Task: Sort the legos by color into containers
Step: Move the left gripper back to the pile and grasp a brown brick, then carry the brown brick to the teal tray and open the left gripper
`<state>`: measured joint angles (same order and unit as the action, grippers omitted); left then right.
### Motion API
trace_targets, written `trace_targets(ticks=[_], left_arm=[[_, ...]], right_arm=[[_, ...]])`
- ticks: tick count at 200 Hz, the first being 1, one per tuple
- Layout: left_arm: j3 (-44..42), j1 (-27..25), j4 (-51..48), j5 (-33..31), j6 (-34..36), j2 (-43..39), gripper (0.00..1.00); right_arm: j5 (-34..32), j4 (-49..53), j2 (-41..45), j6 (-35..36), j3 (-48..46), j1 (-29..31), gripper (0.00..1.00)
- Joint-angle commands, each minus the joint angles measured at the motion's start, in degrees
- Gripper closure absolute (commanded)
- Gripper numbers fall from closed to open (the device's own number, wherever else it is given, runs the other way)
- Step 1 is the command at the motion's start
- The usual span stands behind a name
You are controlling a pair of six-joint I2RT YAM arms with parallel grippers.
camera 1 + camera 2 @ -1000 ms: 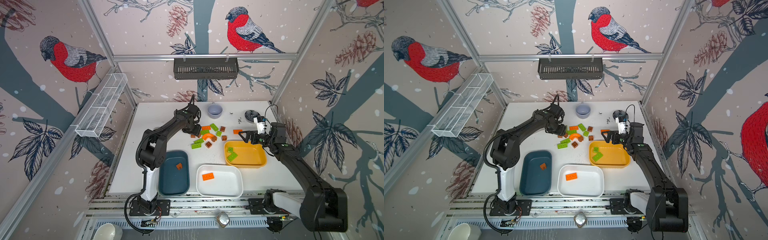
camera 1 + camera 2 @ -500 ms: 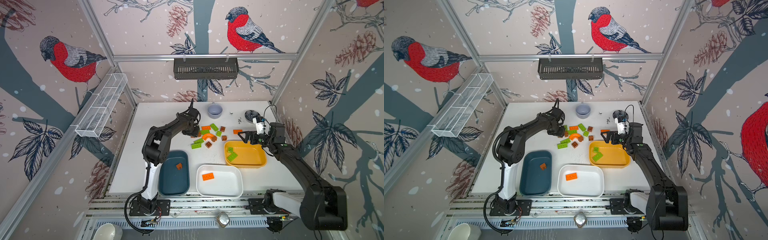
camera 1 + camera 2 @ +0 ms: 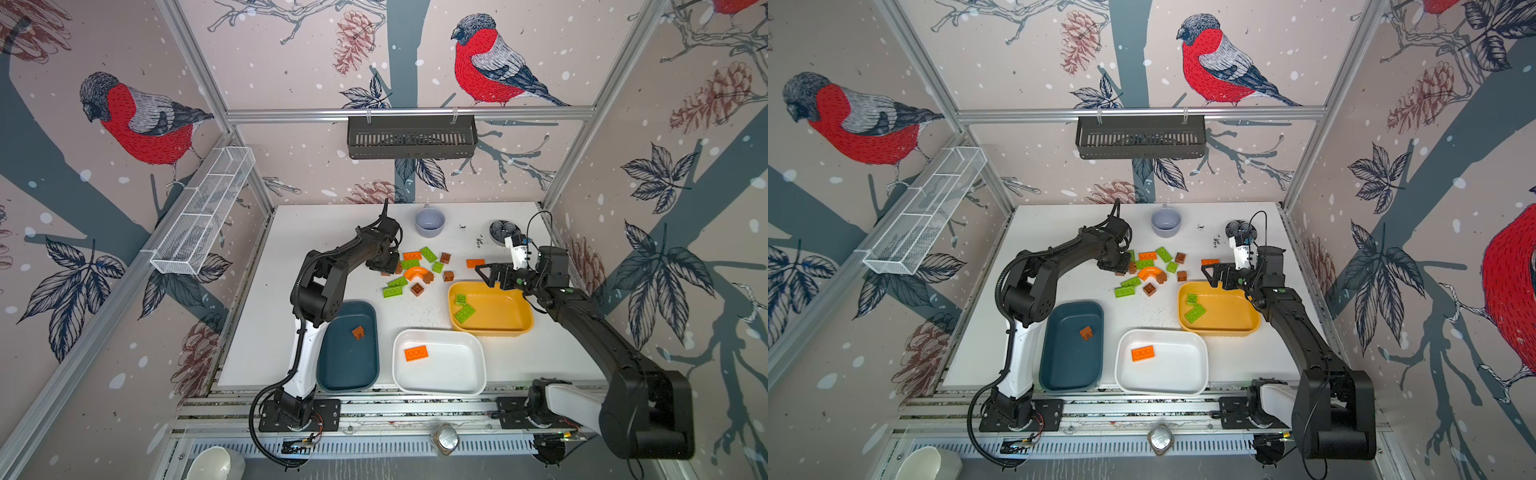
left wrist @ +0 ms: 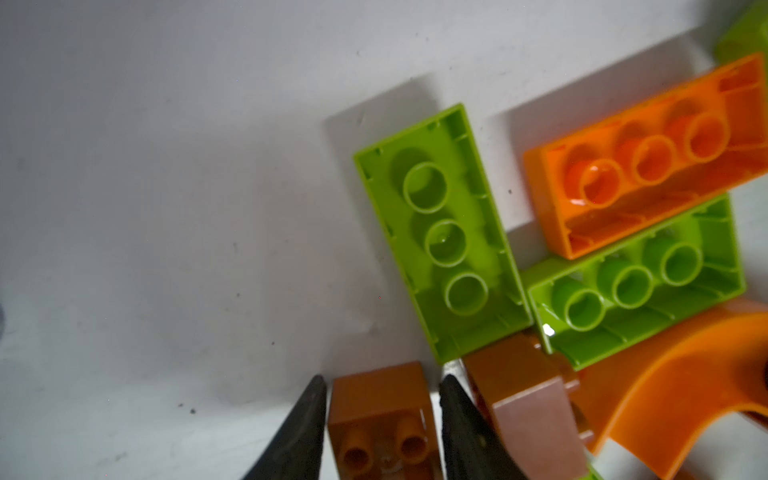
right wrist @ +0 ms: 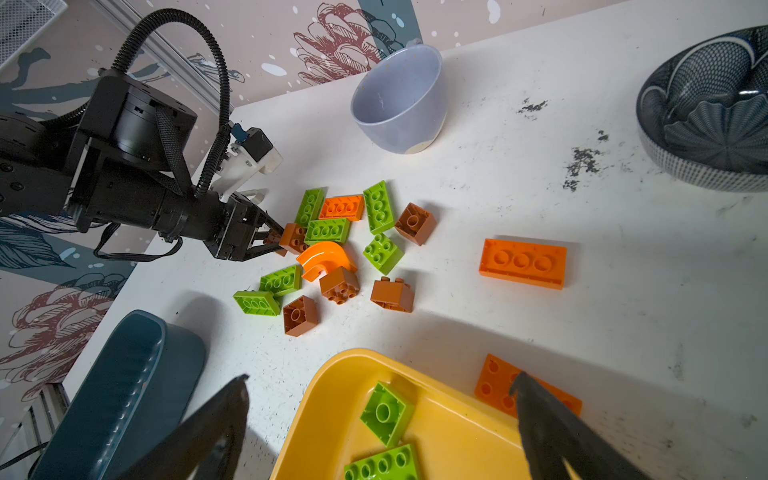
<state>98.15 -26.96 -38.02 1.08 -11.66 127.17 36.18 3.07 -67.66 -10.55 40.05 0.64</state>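
**Left pincer brackets a brown block at the pile's edge**

The left pincer (image 4: 382, 378) is down on the tabletop (image 4: 166, 208), at the left edge of the loose legos (image 3: 415, 272) in both top views. Its jaws stand narrow on either side of one brown block (image 4: 380, 411). A sliver of white shows beside one finger, so I judge the grip not yet made. The block's outer side is free, leaving room for a finger, while a second brown block (image 4: 523, 399) crowds the other side. The teal tray (image 3: 336, 374) holds a brown piece (image 3: 358, 332), so it is the likely goal. The right pincer (image 5: 381, 375) hangs wide open and empty over the rim of the yellow tray (image 5: 332, 374), which holds green plates (image 5: 384, 411). A stray orange plate (image 5: 494, 386) lies just beside that tray, probably bound for the white tray (image 3: 457, 370) with its sorted orange plate (image 3: 416, 353)
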Motion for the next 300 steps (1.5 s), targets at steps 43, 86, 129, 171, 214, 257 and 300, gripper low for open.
trace_targets(ticks=[43, 86, 129, 171, 214, 257, 300], left_arm=[[0.64, 0.07, -2.48, -1.87, 0.23, 0.22, 0.72], [-0.03, 0.07, -5.43, -3.24, 1.16, -4.75, 0.75], [-1.16, 0.08, -10.64, -3.72, 0.64, -12.81, 0.73], [-12.63, 0.16, -14.65, -1.40, -2.59, -27.15, 0.73], [-22.80, 0.24, -20.33, -0.48, -9.16, -37.61, 0.73], [-33.69, 0.24, -20.66, 1.14, -14.30, -47.35, 0.73], [-39.91, 0.33, -16.54, -0.40, -15.48, -47.68, 0.66]], right_arm=[[0.72, -1.12, -0.72, 0.00, 0.28, 0.06, 0.01], [0.95, -1.97, -1.63, -0.25, 0.63, 0.07, 0.01], [1.64, -2.71, -2.90, -0.31, 2.03, 0.75, 0.01], [2.42, -3.61, -3.77, -0.52, 2.90, 3.31, 0.01], [3.27, -1.83, -5.50, 1.29, 4.36, 6.41, 0.01], [4.25, -1.58, -7.51, 1.95, 5.29, 7.31, 0.01], [2.99, 0.92, -7.82, 3.64, 7.58, 7.66, 0.01]])
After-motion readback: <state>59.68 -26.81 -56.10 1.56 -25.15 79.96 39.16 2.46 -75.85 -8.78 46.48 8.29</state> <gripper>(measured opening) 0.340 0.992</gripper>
